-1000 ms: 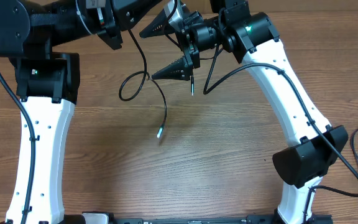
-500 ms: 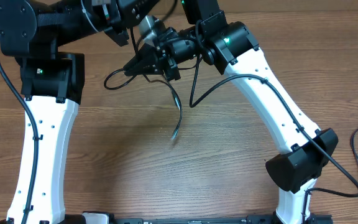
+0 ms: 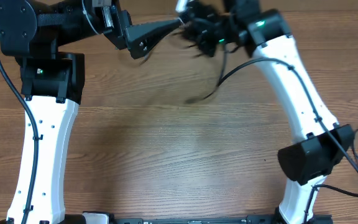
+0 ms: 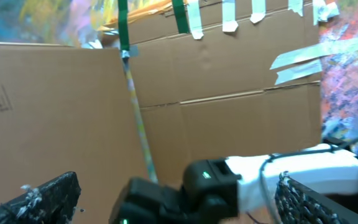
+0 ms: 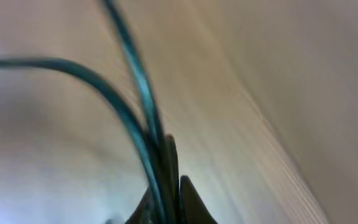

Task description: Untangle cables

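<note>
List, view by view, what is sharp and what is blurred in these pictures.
Overhead: the table grain and the left arm are sharp, but the right gripper is smeared and the cables are a faint streak. Left wrist: the cardboard is slightly soft. Right wrist: heavily blurred, the cables streaked with a teal sheen, the table washed pale at lower left.

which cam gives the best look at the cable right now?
Right wrist. Two strands of the cable fill the frame and run into the right gripper, seemingly pinched shut on them, though blurred. Overhead shows only a faint smeared streak of it. Left wrist shows none: just cardboard and the right arm.
</note>
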Controlling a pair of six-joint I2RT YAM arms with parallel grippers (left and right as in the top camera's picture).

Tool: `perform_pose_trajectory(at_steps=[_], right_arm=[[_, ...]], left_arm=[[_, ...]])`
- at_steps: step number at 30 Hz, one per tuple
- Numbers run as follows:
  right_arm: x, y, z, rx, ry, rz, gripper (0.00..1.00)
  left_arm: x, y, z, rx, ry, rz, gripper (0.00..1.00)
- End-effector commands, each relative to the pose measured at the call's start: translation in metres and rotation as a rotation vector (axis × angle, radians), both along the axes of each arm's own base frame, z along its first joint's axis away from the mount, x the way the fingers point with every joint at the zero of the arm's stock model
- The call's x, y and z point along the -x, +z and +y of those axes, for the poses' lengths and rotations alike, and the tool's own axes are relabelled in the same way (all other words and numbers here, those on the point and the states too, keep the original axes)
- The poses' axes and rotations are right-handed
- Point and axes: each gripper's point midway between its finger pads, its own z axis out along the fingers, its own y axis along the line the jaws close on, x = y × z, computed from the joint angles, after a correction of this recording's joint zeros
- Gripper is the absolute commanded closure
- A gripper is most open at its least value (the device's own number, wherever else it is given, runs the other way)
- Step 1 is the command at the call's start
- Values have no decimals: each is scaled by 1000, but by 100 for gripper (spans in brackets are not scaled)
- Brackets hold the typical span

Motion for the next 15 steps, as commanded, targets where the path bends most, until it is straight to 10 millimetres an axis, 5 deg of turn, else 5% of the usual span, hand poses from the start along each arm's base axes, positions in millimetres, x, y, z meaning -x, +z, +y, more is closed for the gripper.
perform_pose_trajectory(at_steps=[1, 5, 10, 15], right_arm=[[-45, -12, -125, 301, -439, -62, 96], [-51, -10, -263, 502, -782, -59, 96], [-21, -9, -410, 555, -1079, 10, 96], [28, -14, -518, 431, -1271, 85, 96]], left_arm=[[9, 0, -2, -23, -49, 14, 0], [15, -4, -3, -46, -86, 29, 1], [22, -9, -4, -71, -137, 82, 0], [25, -9, -4, -74, -152, 94, 0]])
